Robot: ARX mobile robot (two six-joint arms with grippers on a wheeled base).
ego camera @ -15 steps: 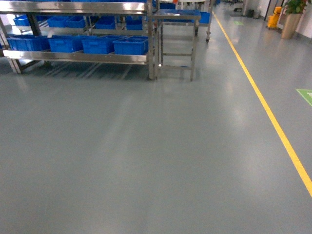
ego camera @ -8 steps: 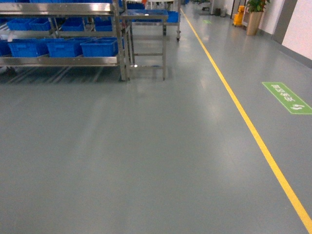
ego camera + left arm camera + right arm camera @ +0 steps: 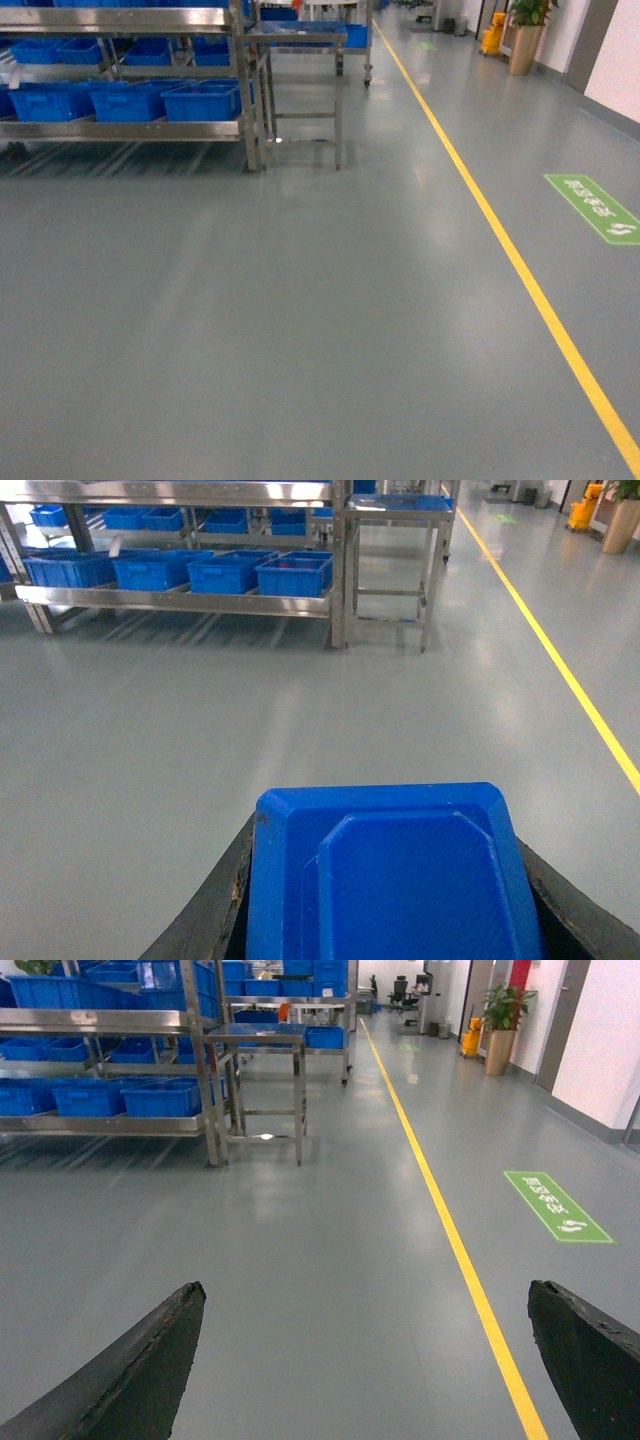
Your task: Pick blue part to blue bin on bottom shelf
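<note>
My left gripper (image 3: 385, 842) is shut on the blue part (image 3: 400, 890), a bright-blue flat-faced piece with chamfered corners that fills the bottom of the left wrist view. Black fingers (image 3: 235, 880) hug both its sides. Far ahead across the grey floor, several blue bins (image 3: 200, 100) sit in a row on the steel rack's bottom shelf (image 3: 120, 128); the same bins (image 3: 292, 575) and shelf (image 3: 180, 601) show in the left wrist view. I cannot tell which one the task means. My right gripper (image 3: 365, 1290) is open and empty over bare floor. Neither gripper shows in the head view.
A steel stand (image 3: 300, 40) adjoins the rack's right end. A yellow floor line (image 3: 520, 270) runs along the right, with a green floor sign (image 3: 600, 208) beyond it. A potted plant (image 3: 525, 30) and wall stand far right. Wide grey floor lies between me and the rack.
The head view has swung right: the rack slid towards the left edge and the green floor sign came into view. Over the last half second the shift is slight.
</note>
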